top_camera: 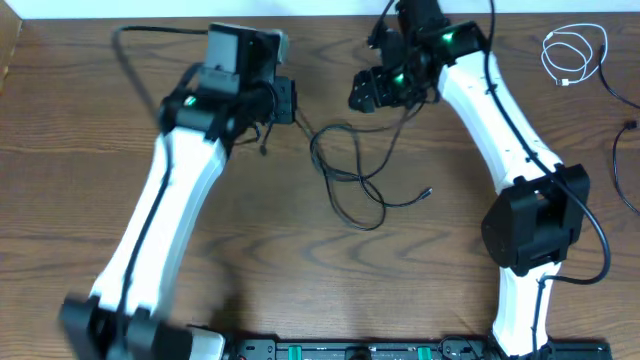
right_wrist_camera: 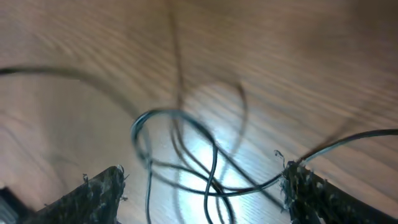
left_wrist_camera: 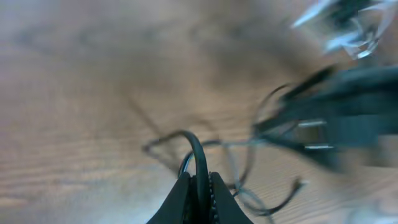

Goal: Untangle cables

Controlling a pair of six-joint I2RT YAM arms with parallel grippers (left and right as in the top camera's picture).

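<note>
The black cable (top_camera: 345, 185) lies in loose loops on the wooden table between the two arms, and its plug end (top_camera: 428, 192) points right. My left gripper (top_camera: 290, 100) is at the loops' upper left, shut on a strand of the black cable (left_wrist_camera: 198, 152) that rises from between its jaws (left_wrist_camera: 199, 183). My right gripper (top_camera: 365, 92) hovers above the loops' upper right. Its fingers (right_wrist_camera: 202, 186) are wide open, with cable loops (right_wrist_camera: 149, 118) below and between them. One strand runs against the right finger. The white cable (top_camera: 575, 55) lies coiled alone at the far right.
Another thin black cord (top_camera: 622, 150) curves along the table's right edge. The arm bases stand at the front left (top_camera: 100, 320) and front right (top_camera: 535, 230). A black rail (top_camera: 400, 350) runs along the front edge.
</note>
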